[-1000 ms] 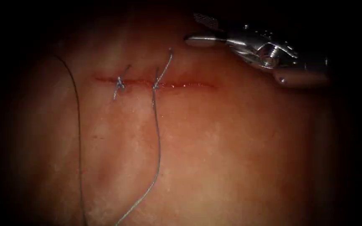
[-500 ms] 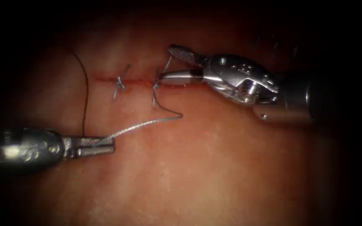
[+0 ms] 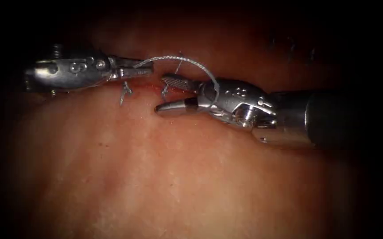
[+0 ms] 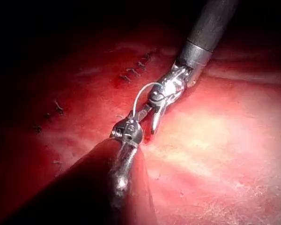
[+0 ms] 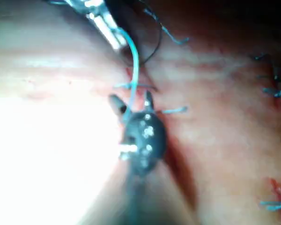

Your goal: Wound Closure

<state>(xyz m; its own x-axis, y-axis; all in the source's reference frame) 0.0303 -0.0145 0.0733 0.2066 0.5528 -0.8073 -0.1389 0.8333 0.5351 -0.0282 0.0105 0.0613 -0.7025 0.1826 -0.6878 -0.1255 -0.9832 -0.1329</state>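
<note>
My left tool point(image 3: 149, 68) reaches in from the left, just above the cut point(image 3: 151, 86), with its jaws shut on the thread point(image 3: 178, 59). From there the thread arcs rightward over the wrist of my right tool point(image 3: 160, 94) and runs down toward the second stitch point(image 3: 164, 90). The right tool's jaws stand open with nothing between them, one on each side of the cut line by that stitch. In the left wrist view the left tool point(image 4: 145, 111) holds the pale loop of thread point(image 4: 139, 93). In the right wrist view the thread point(image 5: 135, 65) passes between the open jaws of the right tool point(image 5: 131, 101).
A tied stitch point(image 3: 126, 90) with short ends sits on the cut left of the right tool's tips. The tissue point(image 3: 178, 177) spreads below the cut. Other short stitches point(image 4: 131, 72) lie farther off on the tissue, and several blue stitch ends point(image 5: 276, 89) lie to one side.
The left tool came in from the lower left, took the thread and carried it up across the cut, over the right tool. The right tool moved down to the second stitch, jaws still open.
</note>
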